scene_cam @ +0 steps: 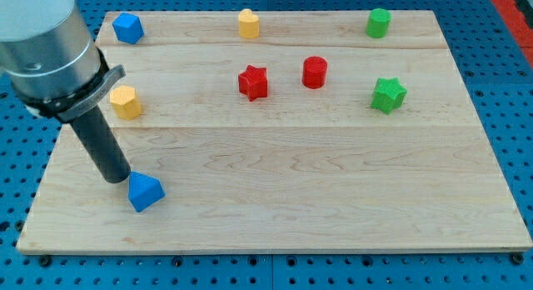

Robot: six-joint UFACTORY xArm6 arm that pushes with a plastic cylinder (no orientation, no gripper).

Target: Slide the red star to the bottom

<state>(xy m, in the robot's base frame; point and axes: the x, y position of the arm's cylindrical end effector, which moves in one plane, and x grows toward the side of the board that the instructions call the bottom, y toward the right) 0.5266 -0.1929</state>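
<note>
The red star (253, 82) lies on the wooden board (333, 198), above the middle and slightly left of centre. A red cylinder (315, 72) stands just to its right. My tip (116, 178) rests on the board at the lower left, far from the red star, close to the left of a blue block (145, 192).
A yellow hexagonal block (126, 102) lies at the left. A blue block (128, 27) is at the top left, a yellow block (248, 23) at the top middle, a green cylinder (379, 22) at the top right. A green star (388, 95) lies at the right.
</note>
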